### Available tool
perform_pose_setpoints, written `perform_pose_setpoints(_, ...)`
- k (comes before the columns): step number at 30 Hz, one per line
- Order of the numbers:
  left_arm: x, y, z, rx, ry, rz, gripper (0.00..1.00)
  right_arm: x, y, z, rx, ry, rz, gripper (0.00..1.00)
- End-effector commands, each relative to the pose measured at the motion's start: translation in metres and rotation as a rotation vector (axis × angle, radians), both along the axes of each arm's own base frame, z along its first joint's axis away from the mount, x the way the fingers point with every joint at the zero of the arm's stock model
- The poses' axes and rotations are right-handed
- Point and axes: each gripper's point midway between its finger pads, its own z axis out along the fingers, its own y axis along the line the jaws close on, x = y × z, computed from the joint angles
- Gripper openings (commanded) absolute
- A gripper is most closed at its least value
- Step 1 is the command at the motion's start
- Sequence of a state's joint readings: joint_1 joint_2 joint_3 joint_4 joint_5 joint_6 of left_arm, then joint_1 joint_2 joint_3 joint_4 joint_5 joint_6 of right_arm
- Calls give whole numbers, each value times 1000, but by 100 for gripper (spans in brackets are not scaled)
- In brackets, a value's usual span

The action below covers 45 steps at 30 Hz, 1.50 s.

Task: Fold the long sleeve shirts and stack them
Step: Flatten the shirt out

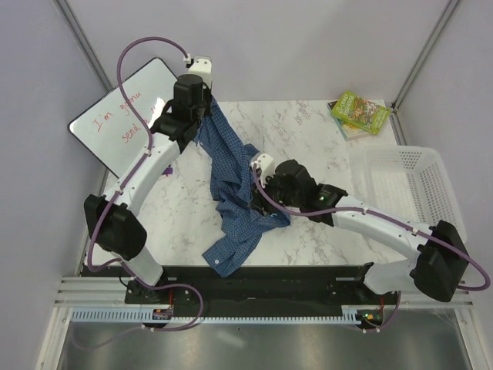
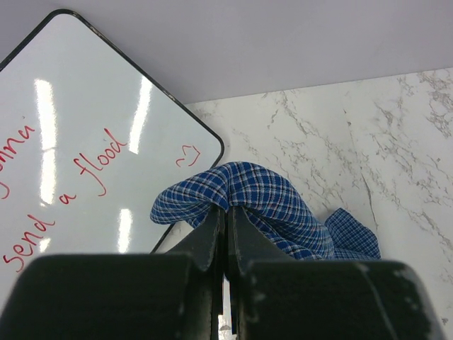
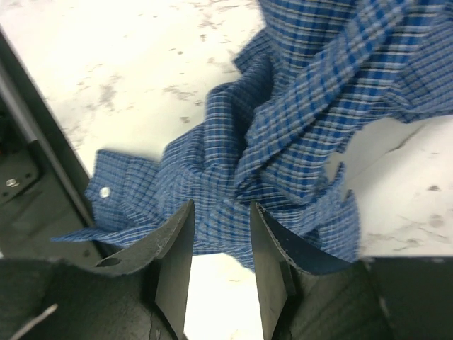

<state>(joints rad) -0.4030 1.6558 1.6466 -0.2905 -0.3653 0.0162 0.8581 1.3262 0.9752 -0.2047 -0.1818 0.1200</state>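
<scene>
Finds blue finely checked soft cloth shirt crumpled on white marbled counter, trailing away from red-lettered rectangular whiteboard. Holds end nearest whiteboard clamped in left tool; shows right tool spread open over bunched middle. May lose cloth from so thin a pinch if pulled.

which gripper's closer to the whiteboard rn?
Left. The left gripper is shut on the shirt's far end, right beside the whiteboard's edge. The right gripper is mid-table, open over the shirt's bunched middle, well clear of the whiteboard.
</scene>
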Motion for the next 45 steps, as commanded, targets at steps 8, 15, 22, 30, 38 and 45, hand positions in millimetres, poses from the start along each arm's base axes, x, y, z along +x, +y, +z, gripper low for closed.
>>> perform_pose_setpoints(8,-11,11,60,-49,-135,21,2,47,14,17,24,-63,-152,46)
perform_pose_setpoints(15,-14,11,63,-57,-139,13,2,74,19,21,79,-21,-213,47)
perform_pose_setpoints(22,-16,8,68,-70,-148,-1,2,101,16,20,109,21,-294,48)
perform_pose_setpoints(30,-20,9,74,-77,-157,-8,2,121,17,14,152,83,-337,30)
perform_pose_setpoints(38,-33,34,76,-46,-159,23,2,113,-19,75,91,-59,-195,0)
perform_pose_setpoints(45,-58,58,75,67,-163,-61,2,98,-89,100,-84,-251,-210,0)
